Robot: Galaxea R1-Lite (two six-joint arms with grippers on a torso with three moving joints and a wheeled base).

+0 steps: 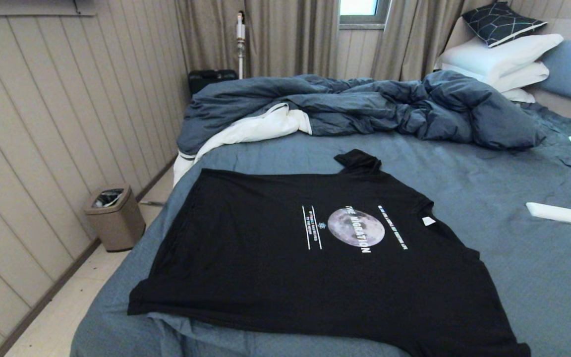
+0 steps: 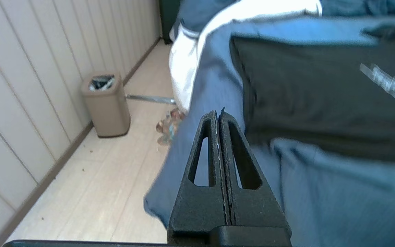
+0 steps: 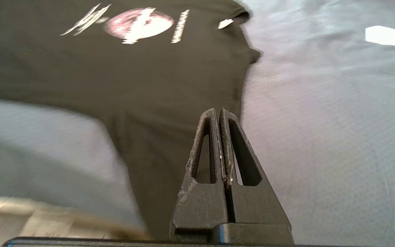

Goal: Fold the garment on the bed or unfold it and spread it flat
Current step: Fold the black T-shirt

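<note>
Currently the black T-shirt (image 1: 285,258) lies flat near the bed's (image 1: 513,277) foot edge; left gripper (image 2: 218,115) and right gripper (image 3: 217,113) clenched empty, folding not started; next needs a sleeve or hem grasp.

Head view is dim and flat, no hard shadows; only bright spot is the window (image 1: 359,9) at the top, slightly blown out. Both wrist views are soft: T-shirt (image 3: 122,79) print smeared, bed sheet (image 2: 338,192) blurred, while the left gripper (image 2: 217,115) and right gripper (image 3: 217,113) stay sharp.
</note>
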